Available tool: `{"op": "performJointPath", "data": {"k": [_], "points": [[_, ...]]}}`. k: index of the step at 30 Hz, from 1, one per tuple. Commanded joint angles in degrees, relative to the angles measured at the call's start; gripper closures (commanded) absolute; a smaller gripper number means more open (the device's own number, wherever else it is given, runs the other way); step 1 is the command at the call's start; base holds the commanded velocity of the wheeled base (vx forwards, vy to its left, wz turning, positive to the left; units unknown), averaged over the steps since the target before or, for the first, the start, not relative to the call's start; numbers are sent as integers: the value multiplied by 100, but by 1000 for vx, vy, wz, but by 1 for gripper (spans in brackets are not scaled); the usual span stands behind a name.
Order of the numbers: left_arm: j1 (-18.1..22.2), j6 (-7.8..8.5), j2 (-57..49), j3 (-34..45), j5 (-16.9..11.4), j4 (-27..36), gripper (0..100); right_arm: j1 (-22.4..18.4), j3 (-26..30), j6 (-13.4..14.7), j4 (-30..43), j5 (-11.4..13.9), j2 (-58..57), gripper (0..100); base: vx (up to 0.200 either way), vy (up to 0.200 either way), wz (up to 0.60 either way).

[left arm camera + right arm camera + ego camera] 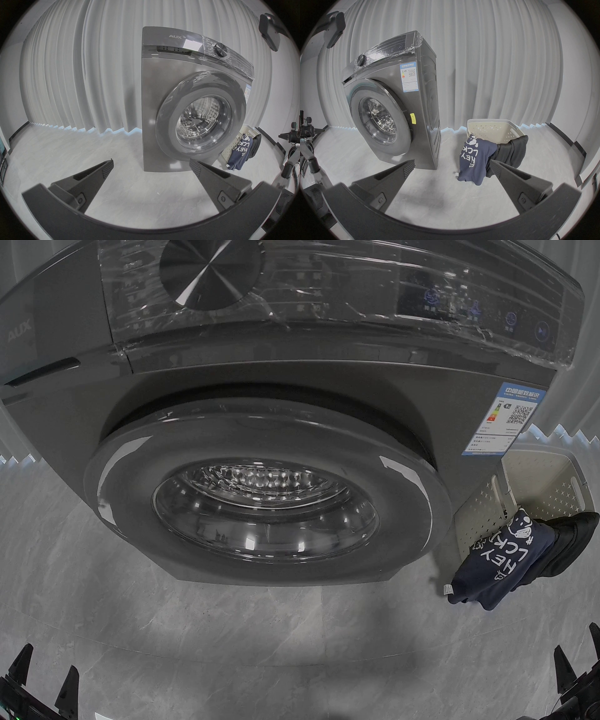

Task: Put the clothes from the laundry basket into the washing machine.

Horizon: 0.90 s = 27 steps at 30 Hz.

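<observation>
Both arms sit low, the left gripper (150, 164) and right gripper (451, 164) spread wide. Ahead of the right one, a navy printed T-shirt (475, 159) and black garment (512, 151) drape over a beige perforated plastic laundry basket (493, 129). A grey front-loading washing machine (187, 103), door closed, faces the left one. Pale tiled floor (450, 197), white pleated curtains (493, 62).

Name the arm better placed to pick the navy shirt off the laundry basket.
Right. The laundry basket, with the navy shirt draped over its rim, stands to the right of the washing machine, ahead of the open right gripper. The left gripper, also open, sits at the far left.
</observation>
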Motion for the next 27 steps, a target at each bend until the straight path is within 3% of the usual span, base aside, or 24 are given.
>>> {"op": "performJointPath", "data": {"k": [1,10,19,27], "points": [[-5,-8,-75,92,-7,0,0,-4,92,-2,-1,1,-93,0,200,0,0],[-5,-8,-75,92,2,0,0,-4,92,-2,-1,1,-93,0,0,0,0],[-5,0,-75,92,2,0,0,13,92,-2,-1,1,-93,0,0,200,0],[-5,9,-75,92,2,0,0,5,92,-2,-1,1,-93,0,0,0,0]]}}
